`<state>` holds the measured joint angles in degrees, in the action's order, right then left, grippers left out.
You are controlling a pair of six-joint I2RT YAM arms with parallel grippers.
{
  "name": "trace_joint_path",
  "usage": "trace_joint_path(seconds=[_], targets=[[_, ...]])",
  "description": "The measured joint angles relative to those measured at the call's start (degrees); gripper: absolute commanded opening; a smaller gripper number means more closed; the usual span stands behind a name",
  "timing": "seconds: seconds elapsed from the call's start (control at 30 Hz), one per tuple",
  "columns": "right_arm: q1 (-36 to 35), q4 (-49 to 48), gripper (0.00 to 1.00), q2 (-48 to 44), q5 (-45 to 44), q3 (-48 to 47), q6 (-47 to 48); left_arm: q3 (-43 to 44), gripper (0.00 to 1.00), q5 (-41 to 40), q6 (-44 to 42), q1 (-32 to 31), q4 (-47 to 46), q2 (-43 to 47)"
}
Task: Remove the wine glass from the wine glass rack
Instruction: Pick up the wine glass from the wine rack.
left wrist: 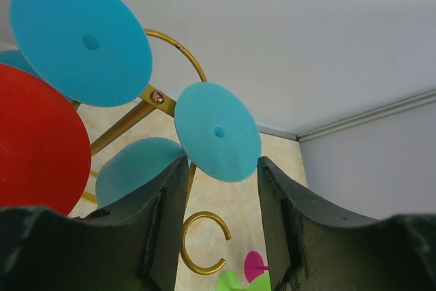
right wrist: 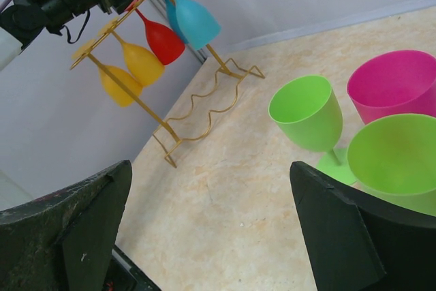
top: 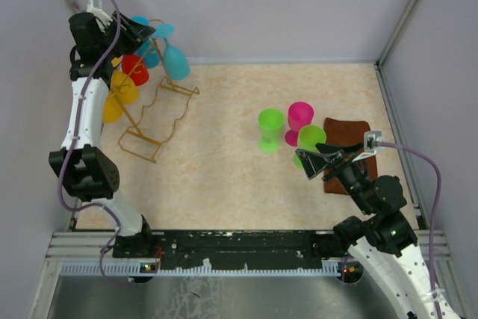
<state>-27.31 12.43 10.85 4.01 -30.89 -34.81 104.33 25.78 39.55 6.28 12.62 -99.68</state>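
the blue wine glass [left wrist: 218, 131] hangs bowl-down at the top end of the wine glass rack [left wrist: 122, 126], at ten o'clock on the table. my left gripper [left wrist: 221, 165] is half spread, flanking the glass's foot; i can't tell if the pads touch it. i'd close gently, then slide the glass out through the hook's opening without twisting. the right gripper [top: 320, 163] sits spread wide and empty at four o'clock.

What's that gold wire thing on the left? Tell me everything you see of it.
The wine glass rack is thin golden-yellow wire, seemingly metal: a wavy base on the table at left, a post, arms with open loops. Two blue glasses, a red glass and two yellow glasses hang upside down from it. The left end effector sits at its top, flanking one blue foot.
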Motion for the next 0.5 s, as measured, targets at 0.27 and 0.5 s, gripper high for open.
trace_joint_path(seconds=[0.27, 0.5], targets=[[0.0, 0.02, 0.99, 0.0, -0.02, 0.0, -0.39, 0.0, 0.5, 0.7, 1.57, 0.24, -1.95, -1.81], [0.0, 0.02, 0.99, 0.0, -0.04, 0.02, -0.39, 0.0, 0.5, 0.74, 2.89, 0.26, -2.62, -3.28]])
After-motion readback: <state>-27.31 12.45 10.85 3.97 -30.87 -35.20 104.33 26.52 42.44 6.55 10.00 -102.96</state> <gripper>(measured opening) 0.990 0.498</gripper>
